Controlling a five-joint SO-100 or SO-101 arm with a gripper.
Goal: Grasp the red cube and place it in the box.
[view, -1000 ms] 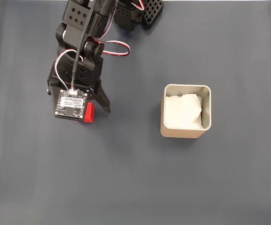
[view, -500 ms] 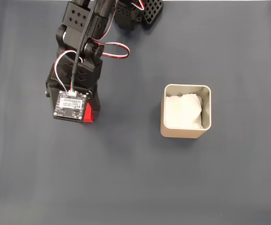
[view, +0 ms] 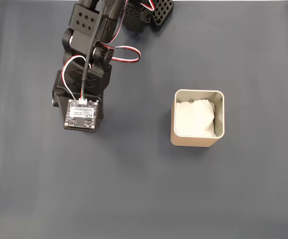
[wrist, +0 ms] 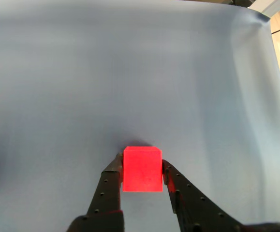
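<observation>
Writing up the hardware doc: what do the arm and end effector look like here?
The arm is black printed plastic with hole patterns on its servo housings. Red, white and black servo wires loop beside it, and a black cable runs down to a small bare circuit board with a white connector at the wrist. The end effector has two black fingers dotted with small holes, tapering toward the tips.

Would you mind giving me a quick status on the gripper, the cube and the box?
Gripper shut on the red cube, fingers on both sides. Box upright off to the right in the fixed view, white paper inside. Nothing between them on the cloth.
</observation>
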